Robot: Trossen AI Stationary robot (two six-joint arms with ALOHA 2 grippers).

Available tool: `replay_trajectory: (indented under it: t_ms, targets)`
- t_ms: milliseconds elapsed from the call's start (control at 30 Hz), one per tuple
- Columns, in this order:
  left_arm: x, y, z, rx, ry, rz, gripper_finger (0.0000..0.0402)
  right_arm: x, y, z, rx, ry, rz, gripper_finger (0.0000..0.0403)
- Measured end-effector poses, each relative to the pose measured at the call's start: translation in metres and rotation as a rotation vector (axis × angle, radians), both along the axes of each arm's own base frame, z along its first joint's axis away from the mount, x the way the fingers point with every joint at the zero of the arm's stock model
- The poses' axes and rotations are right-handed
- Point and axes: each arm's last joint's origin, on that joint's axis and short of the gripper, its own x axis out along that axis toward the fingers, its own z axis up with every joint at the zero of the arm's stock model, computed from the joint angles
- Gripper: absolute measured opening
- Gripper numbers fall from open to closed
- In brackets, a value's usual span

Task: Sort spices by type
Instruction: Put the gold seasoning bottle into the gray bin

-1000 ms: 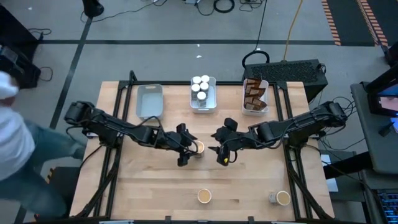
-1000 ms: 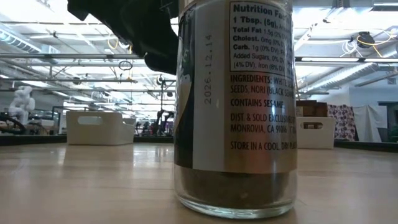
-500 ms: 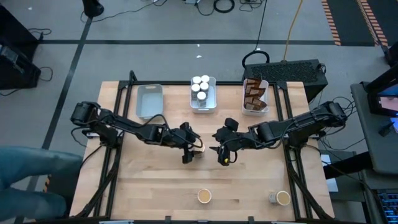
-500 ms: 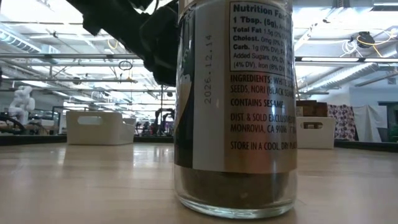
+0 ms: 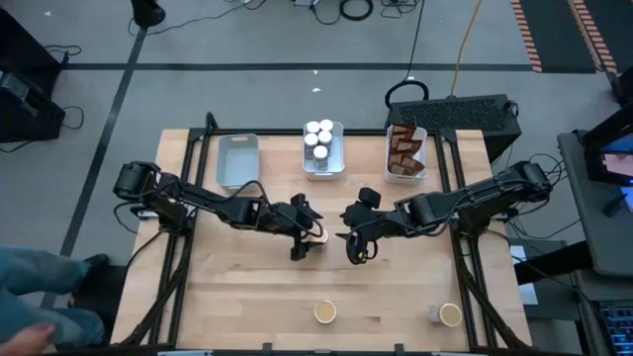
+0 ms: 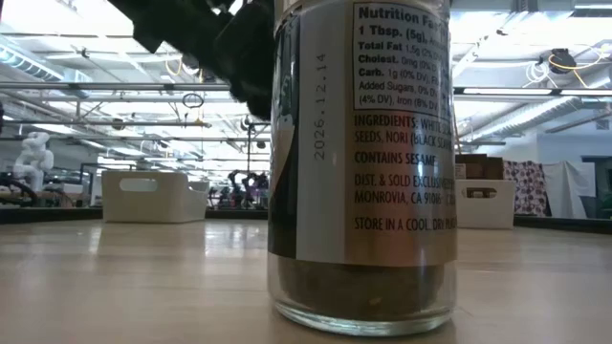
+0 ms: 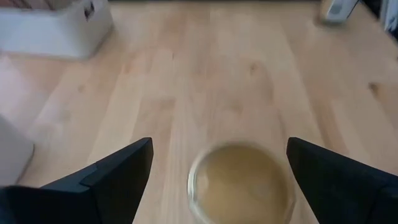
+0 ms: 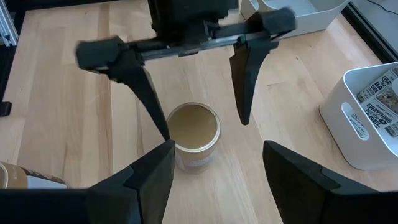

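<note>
Wooden table (image 5: 247,287), mid-area: tan-topped tub (image 5: 316,235) standing between spread fingers of left gripper (image 5: 309,237), not touched. Right gripper (image 5: 353,243) just beside, facing it, fingers only part open, holding nothing.

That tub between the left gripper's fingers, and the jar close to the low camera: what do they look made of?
Tub: probably clear plastic or glass with a matte tan top; its wall shows the contents. Jar: likely glass, glossy, with highlights, a see-through base and a printed paper label. The left gripper is open around the tub.

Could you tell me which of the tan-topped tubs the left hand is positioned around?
The round tan-topped tub at the table's centre, between the open left hand's fingers; the others sit near the front edge.
</note>
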Motion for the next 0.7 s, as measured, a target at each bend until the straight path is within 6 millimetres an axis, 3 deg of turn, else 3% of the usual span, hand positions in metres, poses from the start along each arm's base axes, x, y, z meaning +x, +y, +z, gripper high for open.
replay_trajectory:
  t_ms: [233, 700]
  targets:
    - [0.005, -0.0008, 0.0098, 0.016, -0.035, -0.016, 0.0373, -0.0003, -0.0001, -0.0002, -0.001, 0.004, 0.0, 0.0226]
    - [0.0032, -0.0102, 0.006, 0.064, -0.007, -0.079, 0.0373, -0.0012, -0.0002, -0.0011, -0.005, 0.018, 0.0, 0.0226]
